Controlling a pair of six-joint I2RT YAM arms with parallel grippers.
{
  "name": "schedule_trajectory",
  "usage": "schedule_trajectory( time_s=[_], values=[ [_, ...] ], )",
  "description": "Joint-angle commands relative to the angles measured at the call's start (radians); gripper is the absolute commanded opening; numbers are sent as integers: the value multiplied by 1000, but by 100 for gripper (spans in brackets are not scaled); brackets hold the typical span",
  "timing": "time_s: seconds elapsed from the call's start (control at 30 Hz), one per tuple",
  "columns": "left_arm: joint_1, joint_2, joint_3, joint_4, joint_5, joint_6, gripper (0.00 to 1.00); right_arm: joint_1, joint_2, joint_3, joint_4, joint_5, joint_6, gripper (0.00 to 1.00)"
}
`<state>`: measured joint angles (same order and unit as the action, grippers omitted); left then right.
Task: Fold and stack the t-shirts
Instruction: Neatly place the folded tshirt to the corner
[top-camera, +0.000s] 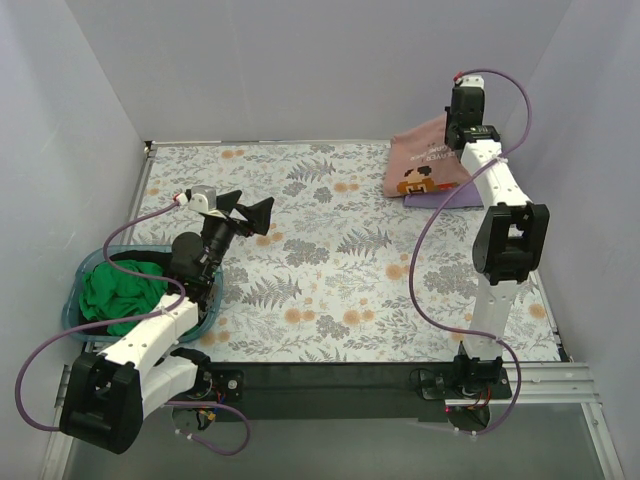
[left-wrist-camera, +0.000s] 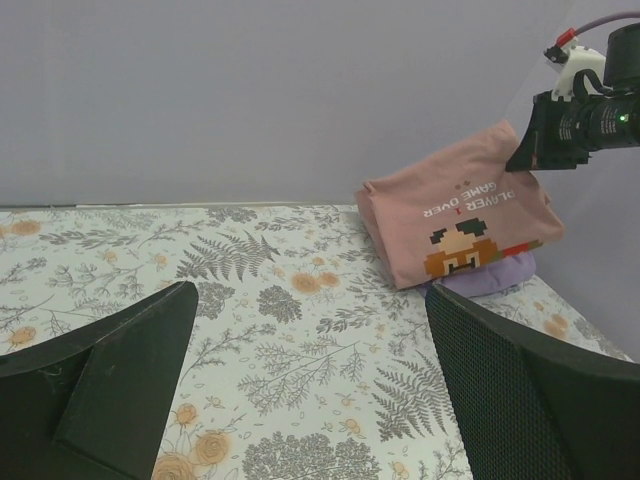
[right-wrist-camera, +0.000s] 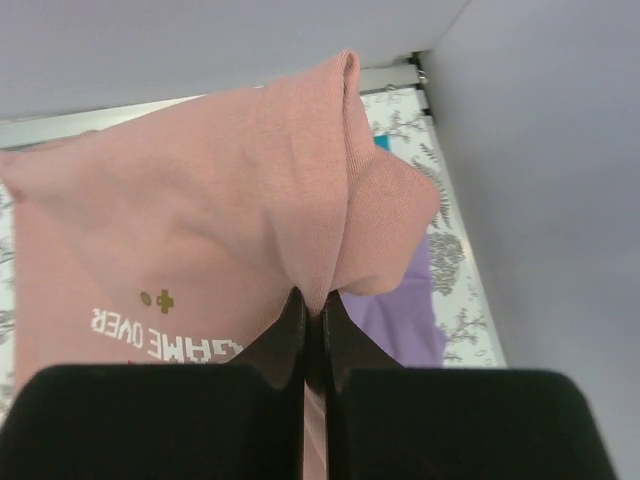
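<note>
Where right fingers (right-wrist-camera: 286, 348) meet, pink t-shirt (right-wrist-camera: 200, 220) fold sits, apparently pinched.

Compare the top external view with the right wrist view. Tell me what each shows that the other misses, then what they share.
Only top external: the green t-shirt bunched in the teal basket, and the left hand open above the floral table, holding nothing. Only right wrist: the right hand pinched shut on a raised fold of the pink t-shirt. Both: that pink shirt with its printed front, lying over the lavender t-shirt near the far right corner.
</note>
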<state>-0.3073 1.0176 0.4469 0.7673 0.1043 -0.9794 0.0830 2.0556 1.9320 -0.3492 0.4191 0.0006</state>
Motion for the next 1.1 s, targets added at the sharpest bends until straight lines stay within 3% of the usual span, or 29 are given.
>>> schedule_trajectory(
  time_s=[0.0, 0.13, 0.37, 0.53, 0.57, 0.6, 0.67, 0.7, 0.8, 0.9, 1.07],
  values=[
    [-1, -8, 13, -20, -25, 21, 98, -48, 15, 54, 47, 89, -91, 1],
    [-1, -16, 4, -22, -40, 30, 98, -72, 50, 64, 81, 113, -119, 1],
    [0, 10, 1, -6, -55, 39, 98, -206, 113, 79, 110, -175, -135, 1],
    [0, 21, 10, -11, -52, 41, 98, -213, 188, 74, 144, -186, -197, 4],
    [-1, 16, 13, -29, -52, 44, 98, -213, 204, 84, 145, -154, -186, 7],
    [0, 13, 18, -39, -63, 47, 98, -213, 216, 102, 145, -128, -186, 35],
    [-1, 4, 24, -52, -74, 51, 98, -213, 238, 110, 145, -76, -176, 67],
    [0, 1, 26, -56, -80, 51, 98, -213, 236, 108, 145, -69, -168, 98],
    [-1, -25, 26, -72, -91, 22, 98, -213, 181, 50, 145, -88, -130, 98],
    [0, -51, 55, -146, -92, -22, 98, -210, 19, -65, 145, -182, -76, 98],
    [-1, -54, 162, -417, -138, -200, 98, -186, -312, -554, 339, -345, 100, 98]
  ],
)
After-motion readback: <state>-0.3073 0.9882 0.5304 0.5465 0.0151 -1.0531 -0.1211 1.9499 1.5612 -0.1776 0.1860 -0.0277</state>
